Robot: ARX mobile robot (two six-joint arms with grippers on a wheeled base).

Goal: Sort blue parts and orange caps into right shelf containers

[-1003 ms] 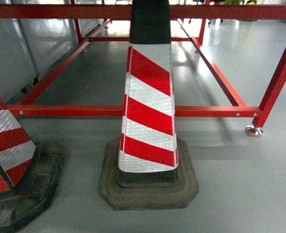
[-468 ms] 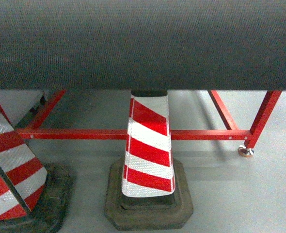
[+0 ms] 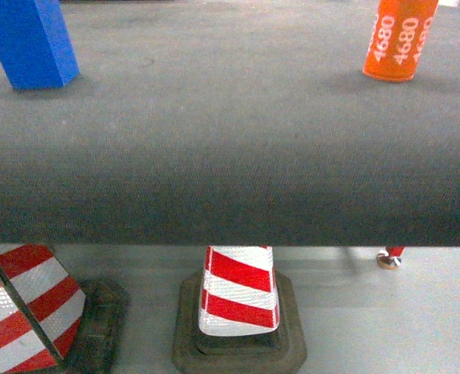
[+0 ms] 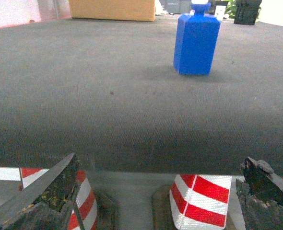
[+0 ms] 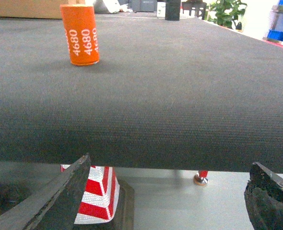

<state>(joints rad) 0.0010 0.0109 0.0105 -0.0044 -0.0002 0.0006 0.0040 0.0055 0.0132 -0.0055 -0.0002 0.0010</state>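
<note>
A blue part [image 3: 29, 39], a tall block with a neck on top [image 4: 196, 42], stands at the far left of the dark grey table [image 3: 230, 140]. An orange cap [image 3: 400, 39], a cylinder printed "4680" [image 5: 79, 34], stands at the far right. My left gripper [image 4: 160, 160] is open and empty, low at the table's front edge, well short of the blue part. My right gripper [image 5: 170, 162] is also open and empty at that edge, with the orange cap far ahead to its left. The right shelf containers show only as a bright blue sliver [image 5: 281, 34].
Red-and-white traffic cones [image 3: 238, 300] [image 3: 27, 312] stand on the floor under the table's front edge. A red frame foot [image 3: 386, 259] sits on the right. A cardboard box [image 4: 112, 9] and a black object [image 5: 172, 9] stand at the table's far side.
The head view has risen from under the table to above its top. The cones and red frame slid down the frame, and the blue part and orange cap came into sight.
</note>
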